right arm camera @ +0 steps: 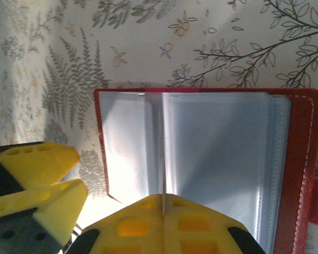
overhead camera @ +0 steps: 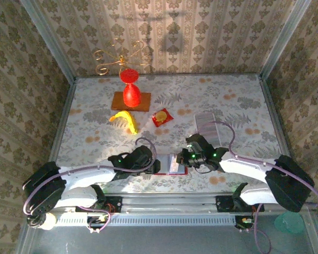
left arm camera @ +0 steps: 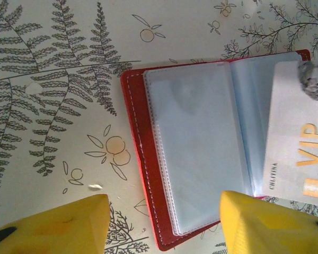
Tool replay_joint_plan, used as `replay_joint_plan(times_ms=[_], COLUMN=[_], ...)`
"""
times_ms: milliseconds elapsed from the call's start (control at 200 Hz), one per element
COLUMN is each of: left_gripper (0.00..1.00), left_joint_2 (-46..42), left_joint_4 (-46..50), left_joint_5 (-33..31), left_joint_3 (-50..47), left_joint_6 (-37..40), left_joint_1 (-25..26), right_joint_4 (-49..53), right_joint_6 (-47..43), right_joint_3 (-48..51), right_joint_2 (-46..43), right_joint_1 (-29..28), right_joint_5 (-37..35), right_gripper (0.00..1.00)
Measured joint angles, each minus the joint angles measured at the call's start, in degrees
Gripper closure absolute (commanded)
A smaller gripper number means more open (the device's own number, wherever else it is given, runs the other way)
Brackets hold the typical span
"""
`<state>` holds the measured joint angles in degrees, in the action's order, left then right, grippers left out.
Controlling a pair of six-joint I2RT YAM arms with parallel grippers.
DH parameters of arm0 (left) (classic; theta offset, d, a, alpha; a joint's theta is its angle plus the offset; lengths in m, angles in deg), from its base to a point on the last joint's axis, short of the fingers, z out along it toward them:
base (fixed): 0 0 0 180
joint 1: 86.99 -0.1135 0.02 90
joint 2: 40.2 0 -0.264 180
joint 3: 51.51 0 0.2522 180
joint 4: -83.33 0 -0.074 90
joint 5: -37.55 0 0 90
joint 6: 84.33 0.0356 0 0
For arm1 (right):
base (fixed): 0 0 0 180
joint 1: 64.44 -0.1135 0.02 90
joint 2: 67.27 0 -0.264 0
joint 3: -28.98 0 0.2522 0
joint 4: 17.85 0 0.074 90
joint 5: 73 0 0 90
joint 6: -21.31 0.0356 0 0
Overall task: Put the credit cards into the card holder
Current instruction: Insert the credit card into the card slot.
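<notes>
The card holder [overhead camera: 176, 165] lies open at bottom centre of the top view, between the arms. The right gripper [right arm camera: 163, 207] is clamped tight on a credit card [left arm camera: 299, 153], held over the pale sleeves [left arm camera: 196, 143]. The left gripper [left arm camera: 164, 203] gapes partway, holding nothing. A pale ribbed rack lies right of centre.

I see the table [overhead camera: 238, 114] w/ a floral cloth over it. Front edge, centre: card holder [overhead camera: 175, 165] lying open, clear sleeves up. Right of centre: a pale ribbed rack. Mid-table: red sachet [overhead camera: 161, 117], w/ a banana [overhead camera: 124, 120] to its left. Further back: brown board [overhead camera: 144, 101], flat.
</notes>
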<state>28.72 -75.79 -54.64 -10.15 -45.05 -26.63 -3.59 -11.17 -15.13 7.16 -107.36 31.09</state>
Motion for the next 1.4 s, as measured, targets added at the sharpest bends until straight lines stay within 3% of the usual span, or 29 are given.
replay_joint_plan(times_ms=[620,1100,1400], left_gripper=[0.48,0.60,0.58], left_joint_2=[6.5,7.4,7.6], left_joint_4=[-0.2,-0.9,-1.4], left_joint_5=[0.4,0.7,1.0], left_joint_3=[1.9,2.1,2.1], left_joint_6=[0.0,0.0,0.0], left_joint_1=[0.0,0.0,0.1], right_joint_4=[-3.8,-6.8,-6.6], right_joint_6=[0.8,2.6,2.7], right_joint_3=[-1.1,-1.1,-1.1], right_joint_2=[3.4,6.0,6.2], right_joint_1=[0.0,-0.7,-0.9], right_joint_5=[0.1,0.2,0.1], right_gripper=[1.00,1.00,1.00])
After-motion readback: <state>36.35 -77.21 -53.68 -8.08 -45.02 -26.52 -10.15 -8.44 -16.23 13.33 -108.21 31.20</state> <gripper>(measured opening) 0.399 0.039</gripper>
